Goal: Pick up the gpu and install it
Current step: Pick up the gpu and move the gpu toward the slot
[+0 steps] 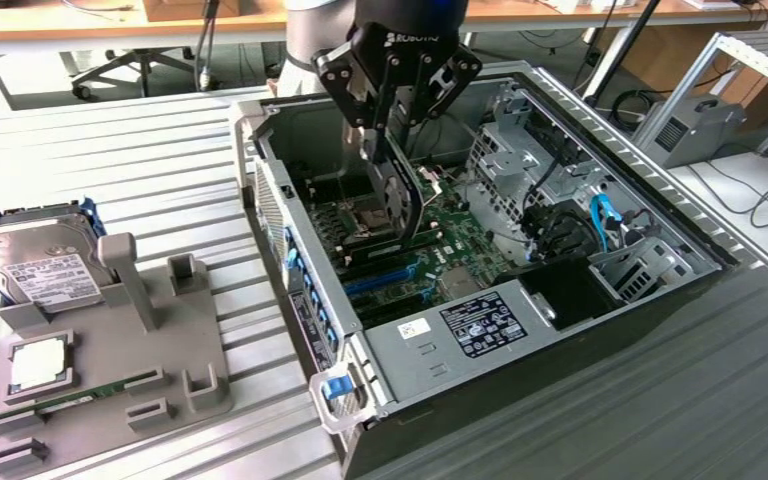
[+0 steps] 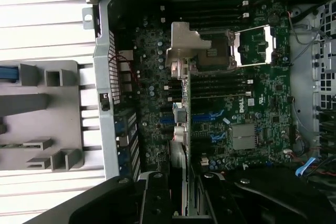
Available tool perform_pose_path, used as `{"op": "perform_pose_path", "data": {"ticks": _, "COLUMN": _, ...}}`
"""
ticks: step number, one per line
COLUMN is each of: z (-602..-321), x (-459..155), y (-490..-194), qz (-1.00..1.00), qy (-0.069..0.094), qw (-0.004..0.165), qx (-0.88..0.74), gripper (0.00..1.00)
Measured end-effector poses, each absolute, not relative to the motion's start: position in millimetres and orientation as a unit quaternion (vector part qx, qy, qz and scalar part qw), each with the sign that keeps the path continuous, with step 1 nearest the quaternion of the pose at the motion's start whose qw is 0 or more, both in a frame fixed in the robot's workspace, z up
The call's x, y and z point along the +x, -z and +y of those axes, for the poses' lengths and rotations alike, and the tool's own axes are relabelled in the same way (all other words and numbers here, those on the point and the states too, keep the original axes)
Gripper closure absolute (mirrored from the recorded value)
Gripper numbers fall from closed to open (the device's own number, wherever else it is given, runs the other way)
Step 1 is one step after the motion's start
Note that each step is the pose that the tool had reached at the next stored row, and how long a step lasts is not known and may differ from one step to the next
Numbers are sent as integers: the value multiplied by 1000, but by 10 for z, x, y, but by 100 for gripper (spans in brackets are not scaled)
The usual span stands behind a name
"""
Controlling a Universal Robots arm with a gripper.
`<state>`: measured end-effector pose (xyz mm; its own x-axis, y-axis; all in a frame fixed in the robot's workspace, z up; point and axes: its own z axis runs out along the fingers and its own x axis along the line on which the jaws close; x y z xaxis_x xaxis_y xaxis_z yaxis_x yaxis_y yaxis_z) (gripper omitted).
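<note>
My gripper (image 1: 387, 135) hangs over the open computer case (image 1: 357, 390) and is shut on the gpu (image 1: 398, 195). The card stands on edge, its black fan face turned toward the exterior view's left. Its lower edge is down inside the case, just above the green motherboard (image 1: 458, 245), near the blue slots (image 1: 381, 282); whether it touches a slot I cannot tell. In the wrist view the gpu (image 2: 182, 129) runs edge-on away from my gripper (image 2: 181, 195), with its silver end bracket (image 2: 185, 48) at the far end above the motherboard (image 2: 252, 124).
A grey holder tray (image 1: 157, 350) lies at the exterior view's left with a silver hard drive (image 1: 37, 265), a processor chip (image 1: 40, 365) and a memory stick (image 1: 84, 400). Drive cages and cables (image 1: 558, 215) fill the case's right side. A slatted metal table (image 1: 117, 170) carries everything.
</note>
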<state>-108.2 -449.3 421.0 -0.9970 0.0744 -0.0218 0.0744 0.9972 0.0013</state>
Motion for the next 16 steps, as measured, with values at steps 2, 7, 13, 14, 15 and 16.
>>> {"op": "perform_pose_path", "data": {"ticks": 2, "z": -4492, "x": -1052, "y": -4205, "qz": 999, "qy": 0, "qw": 11, "qx": 37, "gripper": 74}}
{"op": "perform_pose_path", "data": {"ticks": 7, "z": -4489, "x": -982, "y": -4196, "qz": 999, "qy": 1, "qw": 11, "qx": 37, "gripper": 74}}
{"op": "perform_pose_path", "data": {"ticks": 13, "z": -4484, "x": -874, "y": -4182, "qz": 999, "qy": 1, "qw": 11, "qx": 37, "gripper": 74}}
{"op": "perform_pose_path", "data": {"ticks": 14, "z": -4483, "x": -858, "y": -4180, "qz": 999, "qy": 2, "qw": 11, "qx": 37, "gripper": 74}}
{"op": "perform_pose_path", "data": {"ticks": 15, "z": -4482, "x": -843, "y": -4177, "qz": 999, "qy": 2, "qw": 11, "qx": 37, "gripper": 74}}
{"op": "perform_pose_path", "data": {"ticks": 16, "z": -4480, "x": -830, "y": -4175, "qz": 999, "qy": 2, "qw": 11, "qx": 37, "gripper": 74}}
